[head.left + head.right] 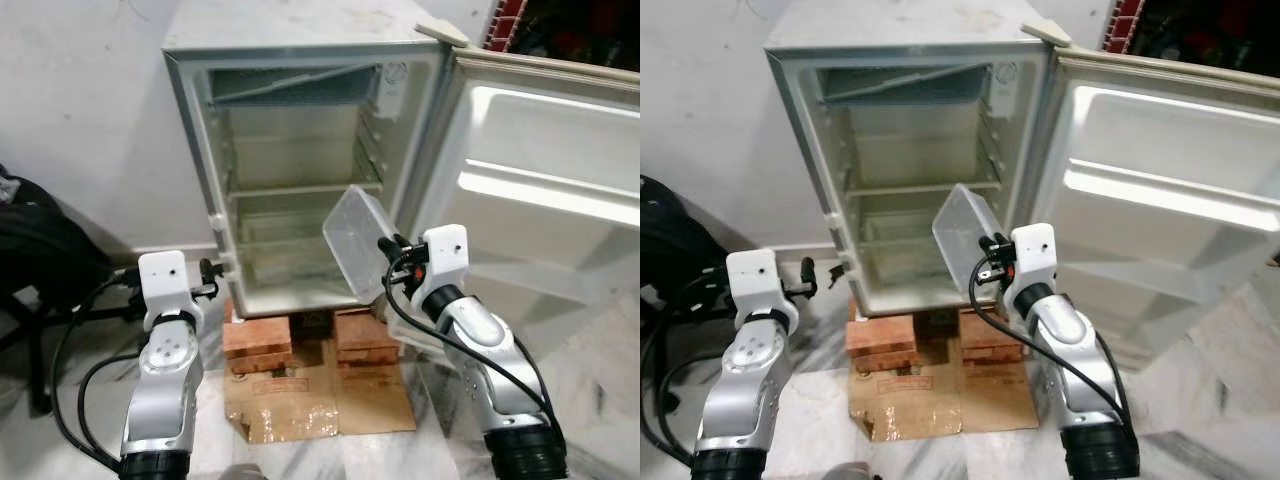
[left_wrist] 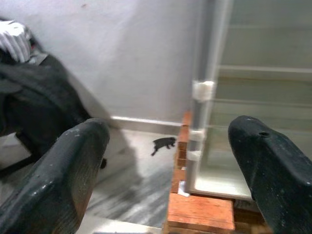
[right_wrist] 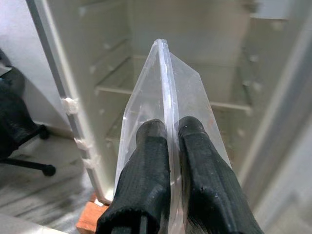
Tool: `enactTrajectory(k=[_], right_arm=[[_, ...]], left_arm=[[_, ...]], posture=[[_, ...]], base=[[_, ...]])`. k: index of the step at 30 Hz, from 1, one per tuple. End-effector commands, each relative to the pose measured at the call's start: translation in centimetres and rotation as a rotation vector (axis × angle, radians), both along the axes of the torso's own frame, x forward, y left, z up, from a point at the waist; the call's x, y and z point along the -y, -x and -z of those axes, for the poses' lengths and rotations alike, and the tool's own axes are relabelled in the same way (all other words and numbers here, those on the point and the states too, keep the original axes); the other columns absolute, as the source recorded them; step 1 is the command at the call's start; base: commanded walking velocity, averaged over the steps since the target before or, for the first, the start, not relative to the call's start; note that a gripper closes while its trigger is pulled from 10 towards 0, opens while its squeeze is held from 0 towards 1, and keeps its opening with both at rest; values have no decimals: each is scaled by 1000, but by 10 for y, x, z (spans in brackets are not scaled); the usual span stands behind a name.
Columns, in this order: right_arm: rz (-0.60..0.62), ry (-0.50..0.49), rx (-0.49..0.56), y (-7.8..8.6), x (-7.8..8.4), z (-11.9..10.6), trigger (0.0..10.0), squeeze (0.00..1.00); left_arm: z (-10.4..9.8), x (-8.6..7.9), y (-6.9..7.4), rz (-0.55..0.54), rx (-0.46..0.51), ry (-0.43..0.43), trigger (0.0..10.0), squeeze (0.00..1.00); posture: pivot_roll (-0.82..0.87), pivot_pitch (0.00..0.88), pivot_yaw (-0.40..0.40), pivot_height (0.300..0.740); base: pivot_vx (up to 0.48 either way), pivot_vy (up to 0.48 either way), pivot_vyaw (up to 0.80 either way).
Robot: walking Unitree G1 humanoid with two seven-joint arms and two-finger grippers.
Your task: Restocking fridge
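A small white fridge [image 1: 200,130] stands open before me, its door [image 1: 540,170] swung out to the right and its shelves bare. My right gripper [image 1: 385,247] is shut on the rim of a clear plastic container [image 1: 358,240], holding it tilted in front of the lower right of the fridge opening. In the right wrist view the two fingers [image 3: 151,165] pinch the container's edge [image 3: 165,87]. My left gripper [image 1: 212,266] is open and holds nothing, near the fridge's lower left corner; its fingers [image 2: 63,175] stand wide apart in the left wrist view.
The fridge rests on stacked bricks [image 1: 256,340] with flattened cardboard [image 1: 320,400] on the marble floor in front. A black chair with dark clothing [image 1: 40,250] stands at the left against the white wall.
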State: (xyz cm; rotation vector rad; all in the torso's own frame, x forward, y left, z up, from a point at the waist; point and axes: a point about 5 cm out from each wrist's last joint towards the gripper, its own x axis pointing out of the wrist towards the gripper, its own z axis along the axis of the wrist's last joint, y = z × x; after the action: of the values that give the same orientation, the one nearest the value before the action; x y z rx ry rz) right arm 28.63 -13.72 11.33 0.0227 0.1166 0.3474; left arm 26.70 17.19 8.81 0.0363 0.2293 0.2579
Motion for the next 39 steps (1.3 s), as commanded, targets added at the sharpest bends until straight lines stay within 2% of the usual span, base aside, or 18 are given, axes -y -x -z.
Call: enactTrajectory(k=[1,12,28,39], right_arm=[[-24,-19,33,-2,-6,-8,10000,0],[-36,-21,45,-1,-8,-10,10000,0],[2,-15,44,-4,-4,-9,10000,0],[13,-11,44,-5,-3,-9,10000,0]], left_arm=[[-3,-3,-1,-9,6,-9,10000,0],[-3,2,-3,5,-3,-3,10000,0],[0,6,-4,32,-30,-18,10000,0],[0,7,-4,43,-29,-18,10000,0]], posture=[[26,0,-20,740],[25,0,-20,740],[25,0,-21,740],[22,0,-17,740]], base=[[386,281,0],[391,278,0],[76,0,0],[403,0,0]])
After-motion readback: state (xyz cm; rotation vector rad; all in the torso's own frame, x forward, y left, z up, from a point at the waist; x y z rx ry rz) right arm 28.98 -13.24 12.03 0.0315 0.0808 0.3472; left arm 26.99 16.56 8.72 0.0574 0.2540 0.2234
